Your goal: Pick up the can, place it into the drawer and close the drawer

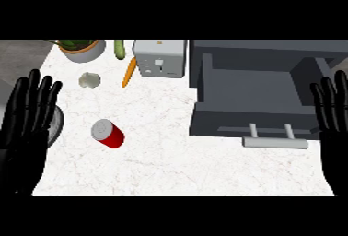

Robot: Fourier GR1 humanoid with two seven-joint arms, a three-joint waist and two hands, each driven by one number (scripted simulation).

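Can point(108, 133), red cylinder, on veined counter point(176, 166)

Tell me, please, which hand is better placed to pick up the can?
Probably the left hand. The red can lies on the left part of the counter, near it. The right hand is at the far right edge, beyond the open drawer.

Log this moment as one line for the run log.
can: on counter, untouched | drawer: open | left hand: open, resting | right hand: open, resting
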